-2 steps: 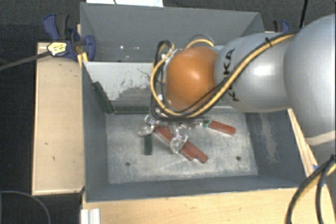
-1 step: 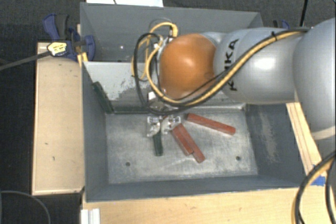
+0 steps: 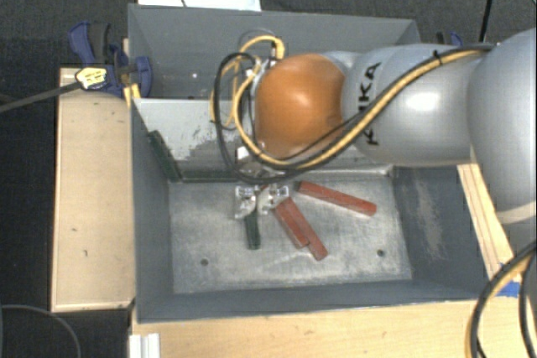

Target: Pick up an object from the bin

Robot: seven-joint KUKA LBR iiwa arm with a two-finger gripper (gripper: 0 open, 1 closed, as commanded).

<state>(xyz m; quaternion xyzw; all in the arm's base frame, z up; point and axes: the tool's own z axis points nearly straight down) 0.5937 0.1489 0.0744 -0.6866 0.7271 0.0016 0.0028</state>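
**Gripper [image 3: 259, 202] hung at the centre of the bin [image 3: 210, 264], jaws apart, over a dark slim stick [image 3: 252, 232].**
The stick ran toward 6 o'clock; closing squarely across it, clear of the red-brown bar [image 3: 302, 232] at 4 o'clock, looked wisest.

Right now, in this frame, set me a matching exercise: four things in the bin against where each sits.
Things:
1 gripper
2 dark stick
3 thin red-brown bar
4 thick red-brown block

Places:
A farthest right of the four
B just below the orange wrist cover
C directly below the gripper in view
D slanting between stick and thin bar

Pairs: 1-B, 2-C, 3-A, 4-D
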